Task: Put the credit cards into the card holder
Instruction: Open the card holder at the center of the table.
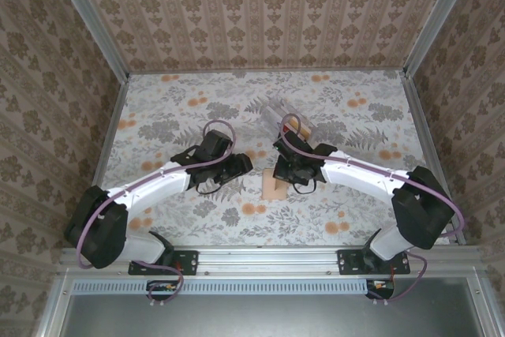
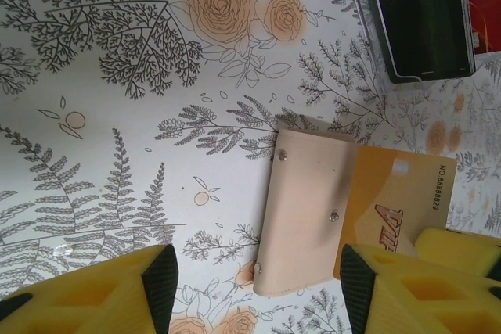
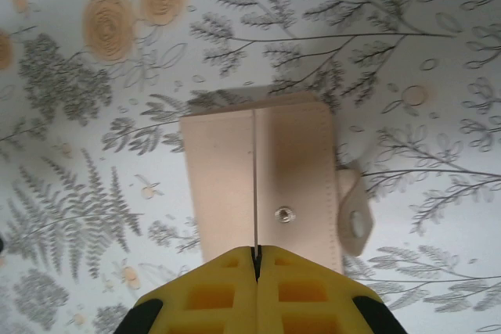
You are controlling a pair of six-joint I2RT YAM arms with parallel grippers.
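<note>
One orange-yellow card (image 2: 395, 193) between tight right jaws, over one tan wallet (image 2: 305, 217); left jaws wide, empty.

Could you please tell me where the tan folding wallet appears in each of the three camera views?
Top external: the tan folding wallet lies near the centre of the picture.
Left wrist: right of centre, with an orange-yellow plastic card at its right edge.
Right wrist: centre, just above the right tool.
Shared landmark: the floral table under it.

White arms (image 1: 154, 183), black joints (image 1: 102, 234), purple cables (image 1: 211, 123), yellow foam claw pads (image 2: 78, 295).
</note>
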